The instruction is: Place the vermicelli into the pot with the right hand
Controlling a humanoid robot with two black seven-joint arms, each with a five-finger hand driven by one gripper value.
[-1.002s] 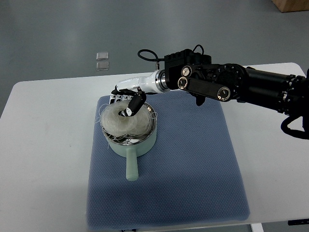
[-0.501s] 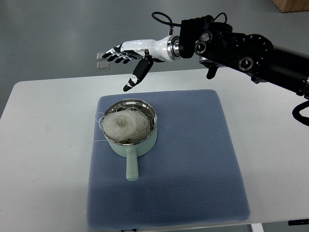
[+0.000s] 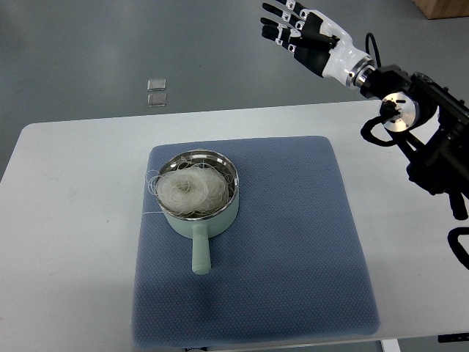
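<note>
A white worktop [image 3: 66, 220] with rounded corners fills the lower part of the view, set on a grey floor [image 3: 88, 51]. A blue quilted mat [image 3: 293, 249] lies flat on the worktop, roughly centred, its near edge close to the worktop's near edge and bare white surface left on both sides. On the mat's far-left part stands a pale green pot [image 3: 199, 213] with a steel rim, its short handle pointing toward the near edge; a nest of white vermicelli [image 3: 187, 187] sits inside, a few strands trailing over the rim. Two small clear squares [image 3: 155, 92] lie on the floor beyond the worktop.
</note>
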